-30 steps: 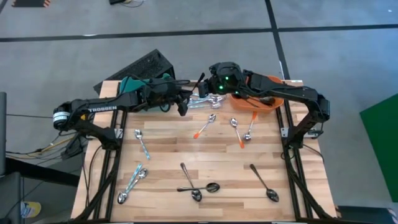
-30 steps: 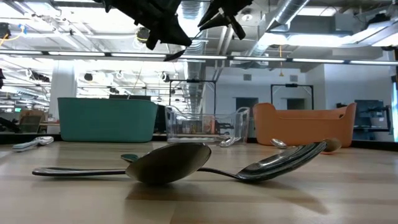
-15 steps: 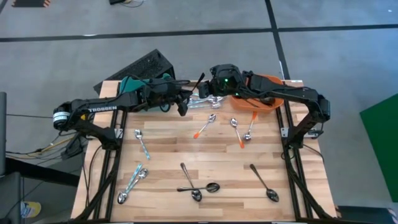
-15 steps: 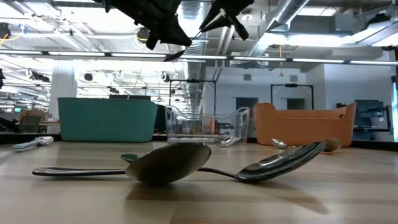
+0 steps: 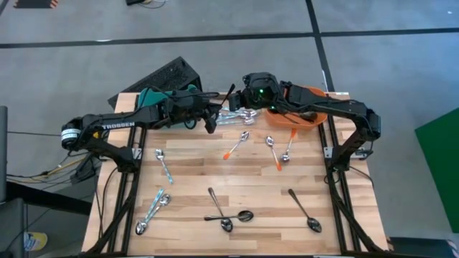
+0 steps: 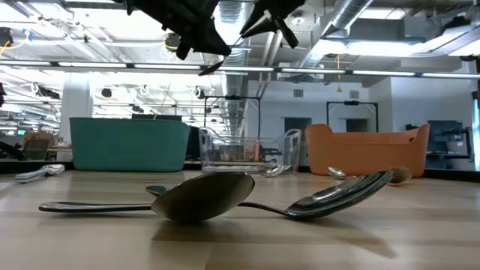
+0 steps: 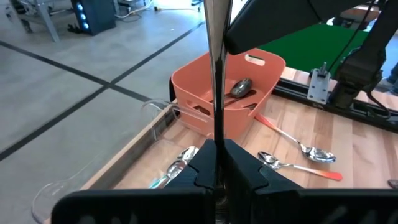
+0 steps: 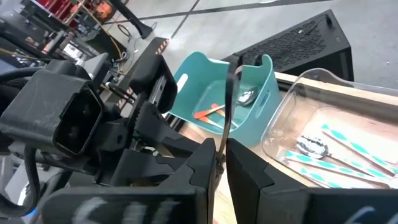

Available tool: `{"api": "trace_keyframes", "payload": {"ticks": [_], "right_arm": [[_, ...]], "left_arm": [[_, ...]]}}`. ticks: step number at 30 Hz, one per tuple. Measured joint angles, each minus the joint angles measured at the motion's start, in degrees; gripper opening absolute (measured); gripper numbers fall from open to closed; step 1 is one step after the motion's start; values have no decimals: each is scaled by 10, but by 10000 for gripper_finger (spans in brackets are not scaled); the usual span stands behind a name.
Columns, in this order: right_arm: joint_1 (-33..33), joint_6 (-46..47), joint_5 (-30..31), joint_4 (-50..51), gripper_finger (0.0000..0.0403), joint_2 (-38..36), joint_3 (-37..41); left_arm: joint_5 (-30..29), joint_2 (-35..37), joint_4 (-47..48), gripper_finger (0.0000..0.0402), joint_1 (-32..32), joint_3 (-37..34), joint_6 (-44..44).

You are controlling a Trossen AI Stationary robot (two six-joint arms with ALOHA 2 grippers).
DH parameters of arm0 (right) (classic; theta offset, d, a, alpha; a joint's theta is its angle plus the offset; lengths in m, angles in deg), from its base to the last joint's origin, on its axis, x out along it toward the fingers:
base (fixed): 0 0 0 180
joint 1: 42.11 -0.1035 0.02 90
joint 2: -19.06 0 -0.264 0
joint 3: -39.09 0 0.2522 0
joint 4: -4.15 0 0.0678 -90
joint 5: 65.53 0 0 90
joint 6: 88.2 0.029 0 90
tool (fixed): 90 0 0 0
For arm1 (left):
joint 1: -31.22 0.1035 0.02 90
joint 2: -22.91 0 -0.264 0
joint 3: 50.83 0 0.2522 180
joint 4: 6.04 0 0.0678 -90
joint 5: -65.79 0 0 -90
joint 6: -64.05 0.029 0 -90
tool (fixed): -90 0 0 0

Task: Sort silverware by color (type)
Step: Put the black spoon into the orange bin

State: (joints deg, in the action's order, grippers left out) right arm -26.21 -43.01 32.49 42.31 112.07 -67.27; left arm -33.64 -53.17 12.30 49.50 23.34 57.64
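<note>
Almost nothing has moved since the earlier pictures; both arms hang in the same spot at the far end of the table point(image 5: 237, 175), and the right gripper has only wiggled a tiny bit.

The left gripper point(image 5: 210, 120) is up in the air near the clear bin point(image 8: 323, 134). Its fingers are pressed together on a thin dark spoon handle point(image 7: 216, 74) that stands straight up between them.

The right gripper point(image 5: 238, 97) is close by, also up in the air, between the clear bin and the orange bin point(image 7: 227, 93). Its fingers point(image 8: 208, 155) are slightly open, close to the same dark handle point(image 8: 229, 102).

The teal bin point(image 8: 217, 96) has an orange-handled spoon point(image 8: 208, 112) in it. The clear bin holds teal-handled spoons point(image 8: 339, 152). The orange bin has a spoon point(image 7: 241, 87) inside.

More spoons lie loose on the table: orange-handled ones point(image 5: 237, 145) in the middle, teal-handled ones point(image 5: 163, 163) on the left, and dark ones point(image 5: 221, 209) near the front edge.
</note>
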Motion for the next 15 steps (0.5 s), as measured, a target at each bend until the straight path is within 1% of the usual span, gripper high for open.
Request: {"api": "trace_keyframes", "payload": {"ticks": [15], "right_arm": [[0,12,0,20,63,0,0]], "left_arm": [[0,0,0,0,0,0,-1]]}}
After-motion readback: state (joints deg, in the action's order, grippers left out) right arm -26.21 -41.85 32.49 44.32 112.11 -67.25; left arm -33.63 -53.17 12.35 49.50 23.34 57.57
